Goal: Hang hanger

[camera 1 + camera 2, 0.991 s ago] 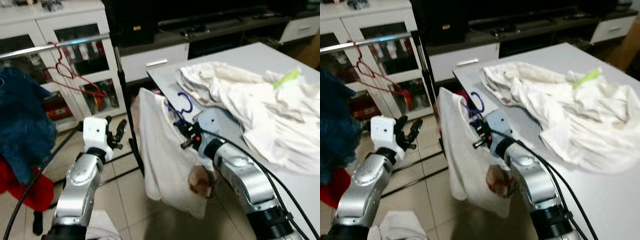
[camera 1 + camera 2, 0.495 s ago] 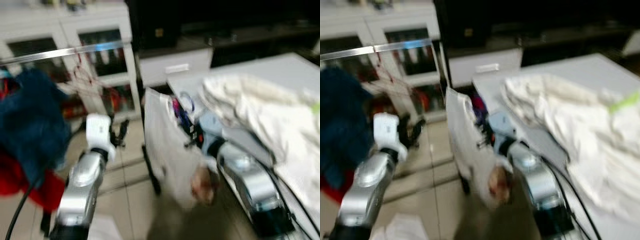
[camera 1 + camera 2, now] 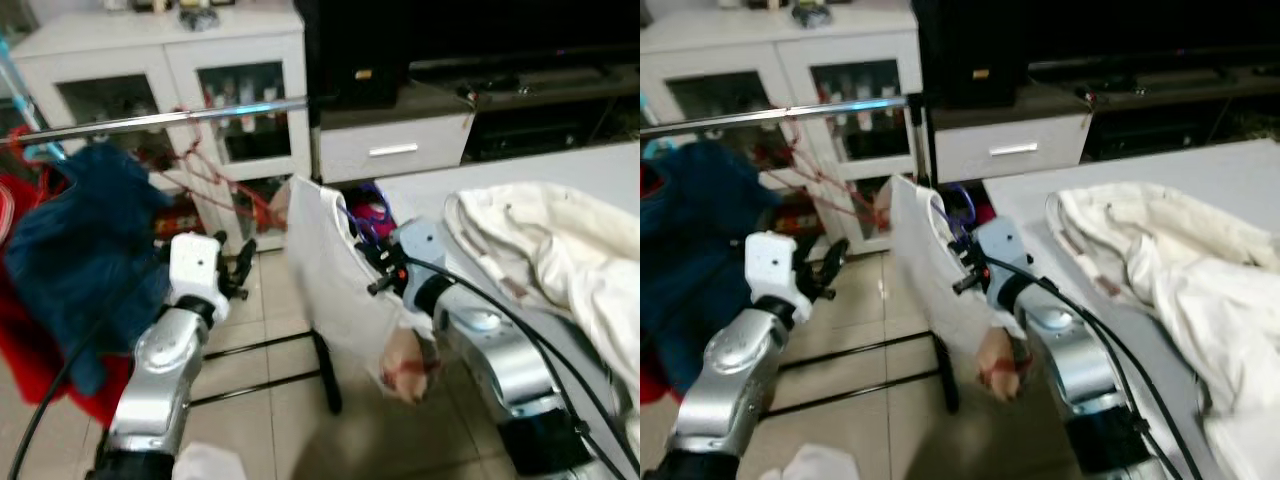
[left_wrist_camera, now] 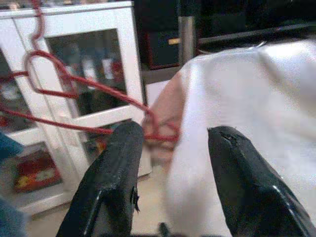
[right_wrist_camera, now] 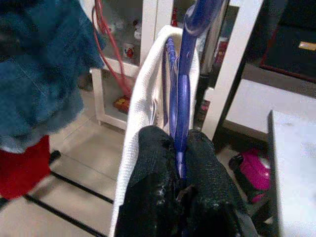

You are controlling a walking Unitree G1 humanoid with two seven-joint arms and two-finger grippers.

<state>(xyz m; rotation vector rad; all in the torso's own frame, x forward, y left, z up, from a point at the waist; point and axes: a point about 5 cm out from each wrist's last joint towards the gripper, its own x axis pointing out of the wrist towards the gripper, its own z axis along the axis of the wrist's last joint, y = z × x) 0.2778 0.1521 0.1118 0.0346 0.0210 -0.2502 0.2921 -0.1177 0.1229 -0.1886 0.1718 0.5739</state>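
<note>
— Hanger, the blue one with the white garment draped on it: where is it?
— Clamped between the right gripper's two black fingers, which are pressed together on its neck. It is held up in front of the table, just beside the rack's dark upright post.
— Start from the left, then.
— Far left, a dark blue garment hangs from the silver rail, with something red below it. A red wire hanger hangs on the same rail, just beyond that. The left gripper is raised near the rail, fingers spread apart with nothing between them; the red wire and the white cloth lie past its tips.
— Any cupboards?
— A white cabinet stands behind the rail, with bottles behind its glass doors, too blurred to name. Beside it sits a low unit with a white drawer, shut.
— And on the right?
— A pale grey table carrying a heap of white laundry. Something pink lies on the tiled floor by the table's far left corner
</note>
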